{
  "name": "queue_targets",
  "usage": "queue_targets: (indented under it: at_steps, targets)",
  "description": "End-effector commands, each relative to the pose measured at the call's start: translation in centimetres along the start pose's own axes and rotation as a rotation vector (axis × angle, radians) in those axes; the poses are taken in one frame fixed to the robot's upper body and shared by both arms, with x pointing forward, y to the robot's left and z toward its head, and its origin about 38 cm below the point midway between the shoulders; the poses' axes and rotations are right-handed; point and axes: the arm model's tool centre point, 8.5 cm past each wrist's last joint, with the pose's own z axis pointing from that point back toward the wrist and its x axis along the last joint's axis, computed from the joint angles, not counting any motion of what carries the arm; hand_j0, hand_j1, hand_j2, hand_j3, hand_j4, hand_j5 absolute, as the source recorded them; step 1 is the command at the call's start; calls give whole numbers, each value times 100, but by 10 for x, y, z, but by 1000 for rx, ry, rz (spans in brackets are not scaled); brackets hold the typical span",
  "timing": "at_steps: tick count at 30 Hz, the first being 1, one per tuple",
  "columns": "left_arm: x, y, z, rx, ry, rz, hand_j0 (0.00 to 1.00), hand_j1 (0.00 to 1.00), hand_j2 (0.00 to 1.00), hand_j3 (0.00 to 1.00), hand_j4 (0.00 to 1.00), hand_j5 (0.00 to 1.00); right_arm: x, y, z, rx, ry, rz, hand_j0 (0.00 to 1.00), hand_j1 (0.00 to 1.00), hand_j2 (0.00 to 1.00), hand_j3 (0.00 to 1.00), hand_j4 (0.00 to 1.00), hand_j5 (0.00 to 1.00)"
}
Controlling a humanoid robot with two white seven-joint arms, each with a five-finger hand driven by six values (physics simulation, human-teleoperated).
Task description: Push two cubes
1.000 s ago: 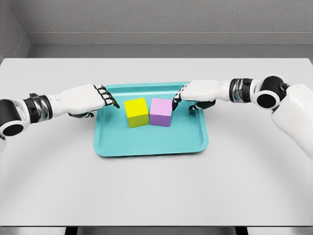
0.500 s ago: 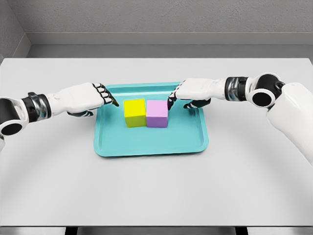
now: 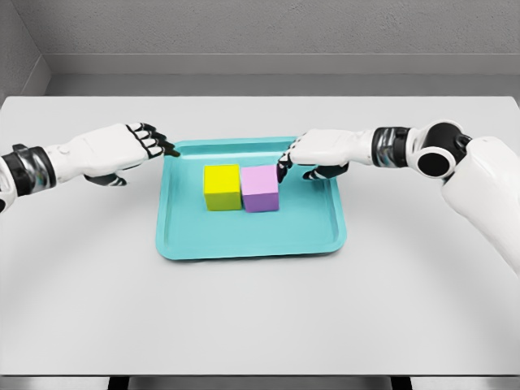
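Observation:
A yellow cube and a pink cube sit side by side, touching, in the teal tray. My right hand reaches in from the right with its fingers extended, fingertips right at the pink cube's upper right edge. My left hand hovers at the tray's left rim, a clear gap away from the yellow cube, fingers relaxed and holding nothing.
The tray lies in the middle of a white table. A grey wall runs behind the table's far edge.
The left hand has drawn back to the left and up, away from the yellow cube. The right hand pushed the pink cube left against the yellow one.

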Motion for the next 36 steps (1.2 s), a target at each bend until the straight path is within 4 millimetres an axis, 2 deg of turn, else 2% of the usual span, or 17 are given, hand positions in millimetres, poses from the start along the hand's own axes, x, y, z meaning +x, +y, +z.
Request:
queue_targets:
  at_steps: [1,15,21,36]
  targets:
    - [-1,1,2,4,1,4,100,100,100,100,100,100,-1,0,2,-3,3,-6,61,61,61,61,61,61]
    - [-1,-2,2,-2,5,10,100,100,100,100,100,100,-2,4,3,7,9,-5,61,61,61,61,61,61]
    - [-2,-2,3,-2,5,10,100,100,100,100,100,100,2,10,-2,32,-4,1,61,61,61,61,61,61]
    - [-3,-1,3,1,7,9,100,100,100,100,100,100,3,9,-6,34,-10,1,61,61,61,61,61,61]
